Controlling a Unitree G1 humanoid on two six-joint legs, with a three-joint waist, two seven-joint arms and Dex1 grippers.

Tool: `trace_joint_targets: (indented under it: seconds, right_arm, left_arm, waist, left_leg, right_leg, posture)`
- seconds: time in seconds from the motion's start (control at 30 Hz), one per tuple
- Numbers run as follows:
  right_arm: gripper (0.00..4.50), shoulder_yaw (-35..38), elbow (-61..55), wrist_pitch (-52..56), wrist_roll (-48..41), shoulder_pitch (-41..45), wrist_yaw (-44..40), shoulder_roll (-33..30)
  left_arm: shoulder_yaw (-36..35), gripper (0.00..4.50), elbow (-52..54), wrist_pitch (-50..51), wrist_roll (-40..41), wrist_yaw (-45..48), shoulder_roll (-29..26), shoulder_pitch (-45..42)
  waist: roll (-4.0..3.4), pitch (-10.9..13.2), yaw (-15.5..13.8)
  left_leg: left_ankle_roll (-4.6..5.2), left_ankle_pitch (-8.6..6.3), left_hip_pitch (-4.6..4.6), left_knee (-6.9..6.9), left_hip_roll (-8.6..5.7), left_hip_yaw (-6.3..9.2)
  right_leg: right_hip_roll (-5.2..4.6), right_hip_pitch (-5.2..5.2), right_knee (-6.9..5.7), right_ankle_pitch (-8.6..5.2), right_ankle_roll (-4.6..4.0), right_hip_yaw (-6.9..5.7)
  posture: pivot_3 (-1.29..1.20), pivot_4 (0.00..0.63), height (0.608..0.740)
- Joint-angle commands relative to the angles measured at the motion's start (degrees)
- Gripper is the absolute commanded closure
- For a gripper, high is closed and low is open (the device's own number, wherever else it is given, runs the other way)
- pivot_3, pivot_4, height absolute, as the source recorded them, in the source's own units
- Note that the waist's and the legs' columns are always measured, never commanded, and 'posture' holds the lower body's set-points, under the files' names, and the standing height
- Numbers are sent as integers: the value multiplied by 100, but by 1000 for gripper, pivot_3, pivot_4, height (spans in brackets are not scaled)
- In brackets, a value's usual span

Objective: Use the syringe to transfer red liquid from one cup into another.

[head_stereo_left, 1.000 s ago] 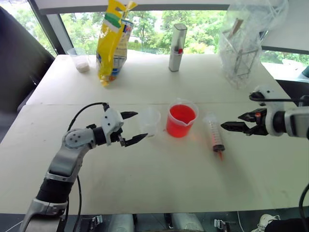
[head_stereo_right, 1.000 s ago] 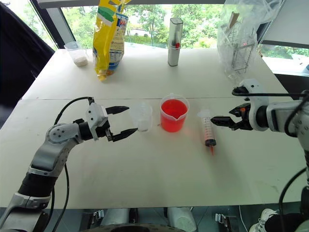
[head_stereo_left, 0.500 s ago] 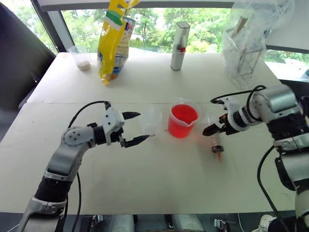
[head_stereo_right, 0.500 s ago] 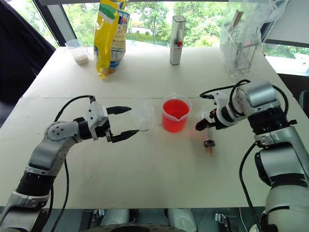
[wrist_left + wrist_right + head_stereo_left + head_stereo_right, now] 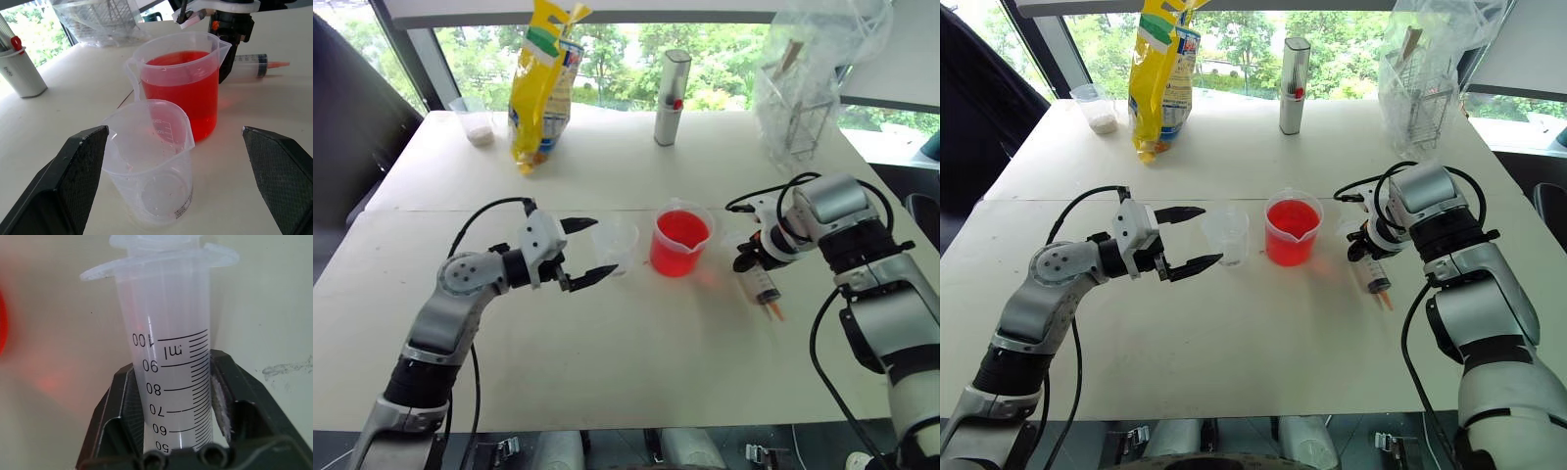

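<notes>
The syringe (image 5: 759, 282) lies flat on the table to the right of the beaker, orange tip toward me. My right gripper (image 5: 745, 260) points down and is shut on the syringe's (image 5: 168, 347) barrel near the flange end, with a finger (image 5: 123, 396) pressed to either side. The spouted beaker (image 5: 680, 245) holds the red liquid (image 5: 682, 231). The small clear cup (image 5: 615, 245) stands empty just left of it. My left gripper (image 5: 590, 251) is open and level, its jaws wide beside the cup (image 5: 149, 156) without touching it.
At the back of the table stand a yellow bag (image 5: 543, 83), a silver canister (image 5: 673, 96), a small cup of white powder (image 5: 480, 123) and a plastic-wrapped wire rack (image 5: 808, 88). A black cable loops at each wrist.
My right arm swung down and in from the right onto the syringe, and its open fingers closed on the barrel. The syringe's tip swivelled slightly right. The left arm stayed put.
</notes>
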State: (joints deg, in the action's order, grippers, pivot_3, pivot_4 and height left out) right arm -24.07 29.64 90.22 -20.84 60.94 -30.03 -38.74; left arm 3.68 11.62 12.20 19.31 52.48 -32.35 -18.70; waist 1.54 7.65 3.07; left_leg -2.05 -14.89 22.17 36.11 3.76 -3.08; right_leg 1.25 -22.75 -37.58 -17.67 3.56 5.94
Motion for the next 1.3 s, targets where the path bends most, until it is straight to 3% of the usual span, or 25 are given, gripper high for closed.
trace_joint_targets:
  seconds: [0.03,0.17,0.23,0.43,0.53,0.73,0.83,1.0,1.2,1.3]
  right_arm:
    - [3086,57,90,-22,143,-54,8,131]
    - [3086,615,-551,197,137,-202,118,-133]
    - [3086,991,-1403,55,127,-434,160,-431]
    - [3086,3099,-3754,-1060,77,-1087,512,-463]
    - [3086,3826,-4646,-1772,5,-1291,715,-140]
    - [3086,5033,-5811,-2489,-1159,-1266,833,1375]
    - [3086,4801,-6195,-3059,-1382,-1714,796,1917]
    - [3086,3851,-6209,-4391,-1039,-2657,624,2391]
    - [3086,2805,-5433,-6004,-194,-3367,444,2624]
    - [3086,2619,-4964,-6633,112,-3577,343,2581]
  left_arm:
    - [-108,0,301,140,145,86,-134,-133]
    - [-195,0,438,475,378,216,-309,-241]
    - [-249,0,503,660,515,278,-410,-298]
    - [-284,0,501,952,691,458,-621,-479]
    - [-297,0,395,1073,765,593,-687,-651]
    - [-268,0,-66,1146,776,994,-825,-1193]
    - [-257,0,-388,1198,805,1209,-862,-1596]
    - [-166,0,-927,1216,762,1577,-868,-2187]
    - [-78,0,-1438,1208,739,1919,-808,-2774]
    - [-61,0,-1703,1404,882,1957,-550,-3244]
  waist:
    - [0,0,33]
    - [-4,2,63]
    - [-17,11,35]
    - [-46,28,13]
    - [-45,27,15]
    - [-45,27,88]
    - [-44,27,87]
    - [-45,27,83]
    - [-44,27,91]
    - [-42,28,66]
  left_leg:
    - [0,0,0,0,0,0]
    - [0,0,5,-1,0,7]
    - [0,0,17,-1,-2,15]
    - [0,0,31,-16,-6,13]
    - [0,0,30,-19,-5,18]
    - [-1,1,23,-11,-2,16]
    - [-1,1,20,-5,-3,18]
    - [-1,1,24,-6,-11,12]
    - [-1,1,22,-1,-17,11]
    - [-1,1,22,1,-17,12]
  right_leg:
    - [0,0,0,0,0,0]
    - [-1,-2,0,0,0,-3]
    - [-2,-9,0,0,1,-10]
    - [-2,-29,1,5,11,-8]
    - [8,-31,0,5,11,-11]
    - [12,-28,-16,5,10,-7]
    - [14,-26,-27,5,10,-10]
    - [4,-28,-27,4,10,-13]
    - [12,-31,-33,4,10,-15]
    - [16,-32,-36,3,9,-16]
  posture:
    - [0,150,739]
    - [0,150,739]
    - [0,150,739]
    - [0,150,739]
    - [0,150,739]
    - [0,150,739]
    - [0,150,739]
    - [0,150,739]
    - [0,150,739]
    - [0,150,739]
